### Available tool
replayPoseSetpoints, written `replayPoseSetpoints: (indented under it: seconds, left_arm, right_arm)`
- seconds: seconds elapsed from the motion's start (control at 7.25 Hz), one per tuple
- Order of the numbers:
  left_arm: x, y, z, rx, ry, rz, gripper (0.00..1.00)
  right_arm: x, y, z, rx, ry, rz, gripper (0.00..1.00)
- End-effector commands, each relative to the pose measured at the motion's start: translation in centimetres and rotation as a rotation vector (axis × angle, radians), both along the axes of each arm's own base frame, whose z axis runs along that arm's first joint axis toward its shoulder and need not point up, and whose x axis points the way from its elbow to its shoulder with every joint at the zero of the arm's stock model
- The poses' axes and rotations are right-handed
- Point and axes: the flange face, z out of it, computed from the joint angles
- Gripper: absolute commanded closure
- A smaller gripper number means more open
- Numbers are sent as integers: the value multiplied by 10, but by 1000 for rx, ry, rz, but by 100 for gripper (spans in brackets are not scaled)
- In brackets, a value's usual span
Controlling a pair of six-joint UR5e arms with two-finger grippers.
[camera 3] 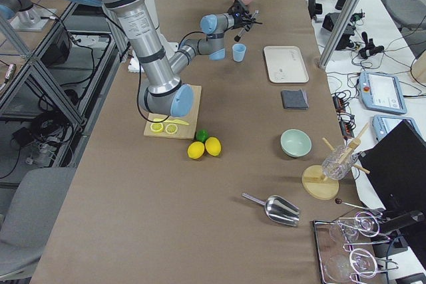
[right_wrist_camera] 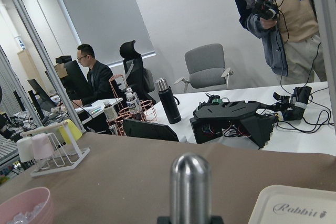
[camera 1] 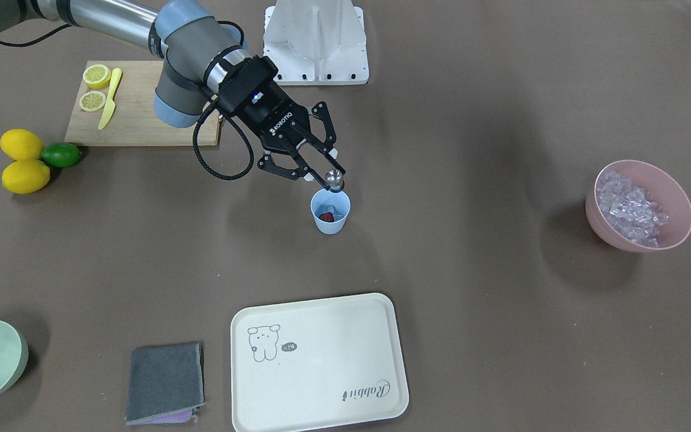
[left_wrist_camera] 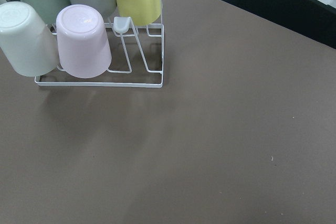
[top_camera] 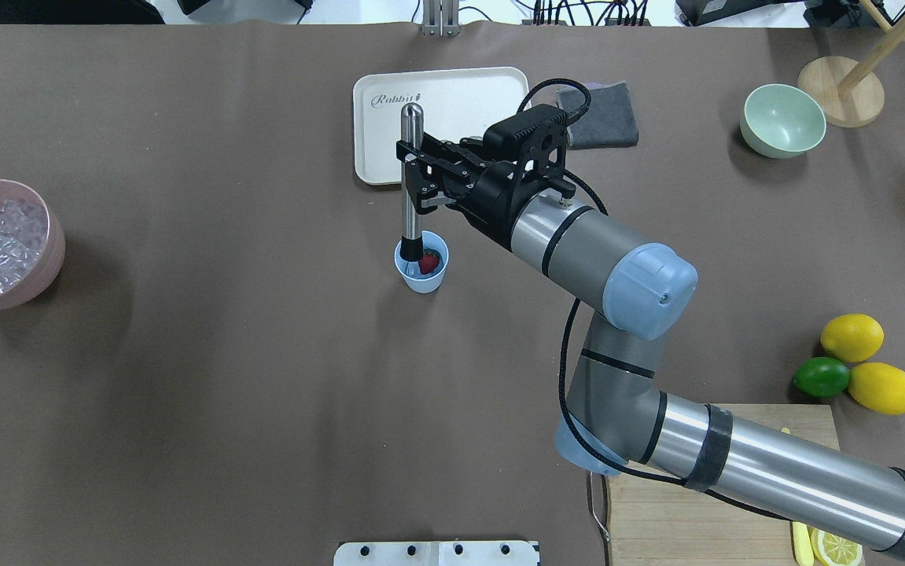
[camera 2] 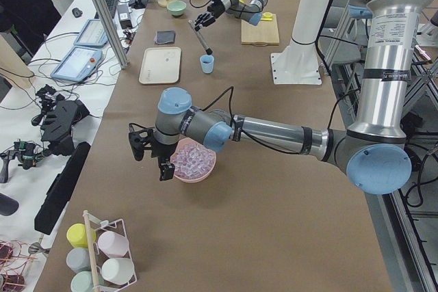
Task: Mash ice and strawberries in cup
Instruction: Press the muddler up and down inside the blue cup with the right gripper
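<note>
From the front, the right hand (camera 1: pixel 323 170) is clenched on a steel muddler (camera 1: pixel 334 179), upright over the cup (camera 1: pixel 330 219) in the middle of the worktop (camera 1: pixel 501 288) to mash; overhead, its tip sits beside the strawberry (top_camera: pixel 429 261) inside; side-on, the left hand (camera 2: pixel 148 161) can be read as released.

The front-facing camera is looking steeply down from across the table (camera 1: pixel 501 120), with the robot's base plate (camera 1: pixel 315 42) lying at its top edge. The overhead one is looking forward from behind the robot — both are taking in the cup (camera 1: pixel 328 227), the tray (camera 1: pixel 321 336) and the pink bowl (camera 1: pixel 673 193). The two side cameras are gazing along the table from opposite ends, high and far. The left wrist camera is pointing down, close over the table and a cup rack (left_wrist_camera: pixel 100 84); the right one is facing level, past the metal muddler (right_wrist_camera: pixel 190 187), into the room.
</note>
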Motion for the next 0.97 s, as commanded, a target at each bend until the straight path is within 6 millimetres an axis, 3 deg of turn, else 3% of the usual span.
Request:
replayPoseSetpoints:
  seconds: [0.0,0.41,0.69,0.83]
  left_arm:
    - [0,-2,14,-26,-2,0,2]
    - [1,-8,19,-35,-3,0,2]
    - [1,-12,22,-41,-4,0,2]
    - [2,-12,23,-42,-5,1,2]
  right_arm:
    - [18,-1,-7,55,-26,114,100]
    - [32,0,1,119,40,256,100]
    - [19,13,4,107,53,277,100]
    - [3,29,5,111,75,277,100]
